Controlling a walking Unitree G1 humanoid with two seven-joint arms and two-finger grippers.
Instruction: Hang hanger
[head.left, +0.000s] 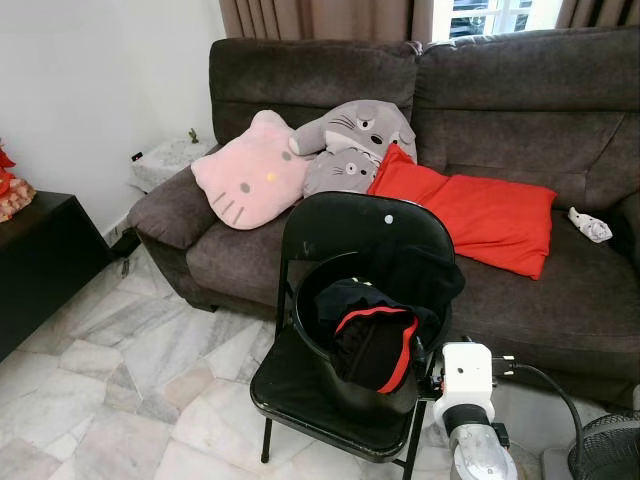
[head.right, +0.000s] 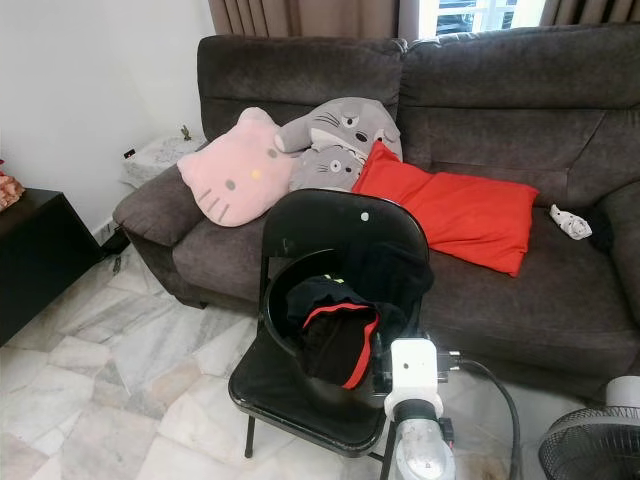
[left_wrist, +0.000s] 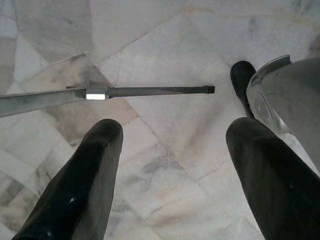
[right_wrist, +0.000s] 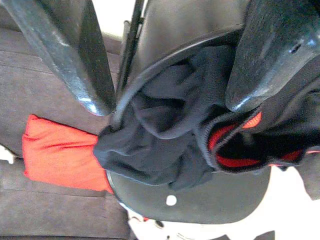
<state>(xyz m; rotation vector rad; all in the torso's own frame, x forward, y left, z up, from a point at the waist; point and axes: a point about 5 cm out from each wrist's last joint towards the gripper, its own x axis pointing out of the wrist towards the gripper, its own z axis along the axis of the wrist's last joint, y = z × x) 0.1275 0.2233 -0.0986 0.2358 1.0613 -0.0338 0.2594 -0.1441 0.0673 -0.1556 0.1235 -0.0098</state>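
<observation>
A black folding chair (head.left: 355, 225) stands in front of the sofa. On its seat sits a black bucket (head.left: 308, 300) stuffed with dark clothes with red trim (head.left: 375, 345). My right arm (head.left: 467, 400) reaches up beside the chair's right edge. In the right wrist view my right gripper (right_wrist: 167, 102) is open, its fingers (right_wrist: 75, 55) spread just short of the bucket rim and the dark clothes (right_wrist: 165, 130), holding nothing. My left gripper (left_wrist: 175, 127) hangs open over the marble floor (left_wrist: 170, 45) with nothing between its fingers.
A dark grey sofa (head.left: 520, 110) behind the chair carries a pink cat cushion (head.left: 250, 180), grey plush cushions (head.left: 350, 140) and a red pillow (head.left: 470, 215). A black cabinet (head.left: 40, 250) stands at the left, a fan (head.right: 595, 440) at the bottom right. A thin metal bar (left_wrist: 150, 91) lies over the floor.
</observation>
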